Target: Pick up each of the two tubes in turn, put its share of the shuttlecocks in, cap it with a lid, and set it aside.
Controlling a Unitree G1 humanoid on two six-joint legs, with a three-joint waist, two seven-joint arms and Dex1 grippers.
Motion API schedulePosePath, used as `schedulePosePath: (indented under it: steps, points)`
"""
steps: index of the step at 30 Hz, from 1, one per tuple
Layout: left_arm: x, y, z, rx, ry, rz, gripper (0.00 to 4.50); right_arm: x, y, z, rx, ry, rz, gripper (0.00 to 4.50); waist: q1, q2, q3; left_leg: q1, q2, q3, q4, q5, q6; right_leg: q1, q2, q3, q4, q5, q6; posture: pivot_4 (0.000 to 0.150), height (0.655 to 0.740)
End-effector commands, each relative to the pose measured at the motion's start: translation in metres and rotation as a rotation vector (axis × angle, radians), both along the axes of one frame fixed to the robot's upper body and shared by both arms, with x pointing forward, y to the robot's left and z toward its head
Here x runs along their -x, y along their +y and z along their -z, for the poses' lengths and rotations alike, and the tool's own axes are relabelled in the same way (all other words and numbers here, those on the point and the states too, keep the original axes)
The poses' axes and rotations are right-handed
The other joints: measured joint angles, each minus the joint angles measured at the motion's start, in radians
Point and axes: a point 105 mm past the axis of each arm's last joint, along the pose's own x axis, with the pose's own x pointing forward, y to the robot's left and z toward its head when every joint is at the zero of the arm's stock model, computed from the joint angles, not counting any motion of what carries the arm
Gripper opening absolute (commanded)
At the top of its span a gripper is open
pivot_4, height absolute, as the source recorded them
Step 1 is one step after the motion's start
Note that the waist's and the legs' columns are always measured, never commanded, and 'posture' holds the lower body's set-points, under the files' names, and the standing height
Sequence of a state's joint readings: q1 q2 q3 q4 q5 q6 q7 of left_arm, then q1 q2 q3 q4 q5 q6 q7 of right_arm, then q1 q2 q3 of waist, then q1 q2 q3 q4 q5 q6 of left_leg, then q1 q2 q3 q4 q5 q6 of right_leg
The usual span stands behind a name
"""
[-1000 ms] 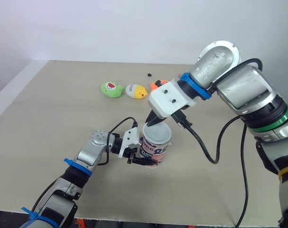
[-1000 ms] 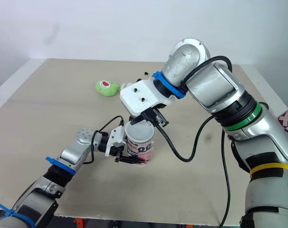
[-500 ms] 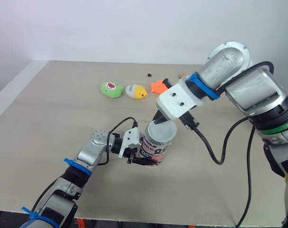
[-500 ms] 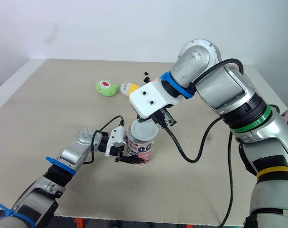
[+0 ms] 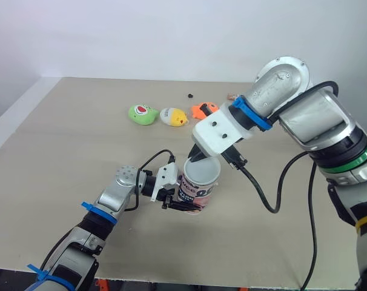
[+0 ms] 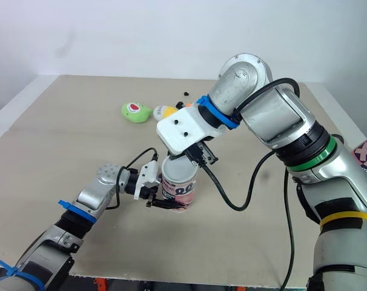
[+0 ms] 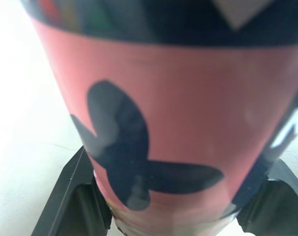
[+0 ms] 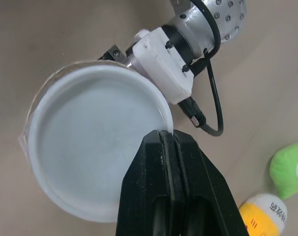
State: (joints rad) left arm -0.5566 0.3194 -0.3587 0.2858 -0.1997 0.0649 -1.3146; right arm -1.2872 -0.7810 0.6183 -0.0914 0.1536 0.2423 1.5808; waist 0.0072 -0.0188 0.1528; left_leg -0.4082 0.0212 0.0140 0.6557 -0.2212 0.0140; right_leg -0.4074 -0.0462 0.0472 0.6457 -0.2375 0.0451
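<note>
Cannot see into the tube (image 5: 198, 185) beneath the lid (image 8: 95, 142). Cannot identify the black speck (image 5: 189, 95) at 12 o'clock. Partly hidden behind the right arm (image 5: 304, 121): orange toy (image 5: 203, 110).

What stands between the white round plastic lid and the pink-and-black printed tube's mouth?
Nothing visible. The right gripper pinches the white round plastic lid by its rim at the mouth of the pink-and-black printed tube, which the left gripper clamps near its base.
</note>
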Motion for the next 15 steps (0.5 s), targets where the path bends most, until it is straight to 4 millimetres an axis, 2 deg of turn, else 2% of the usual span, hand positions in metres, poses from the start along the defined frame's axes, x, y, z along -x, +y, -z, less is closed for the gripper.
schedulePosePath:
  steps: [1,15]
  points:
    - [0.0038,0.0118,0.0404,-0.144,0.114,-0.048,2.58,0.01,0.0013,0.0013,0.004,0.029,-0.037,0.08,0.0,0.0,0.0,0.0,0.0,0.0,0.0,0.0,0.0,0.0,0.0,0.0,0.0,0.0,0.0,0.15,0.74]
    - [0.0036,0.0117,0.0384,-0.141,0.112,-0.047,2.58,0.0098,0.0049,0.0067,-0.086,0.004,-0.014,0.08,-0.001,0.0,0.0,0.0,0.001,0.0,-0.001,0.0,0.0,0.0,0.001,0.0,0.0,0.0,0.0,0.15,0.74]
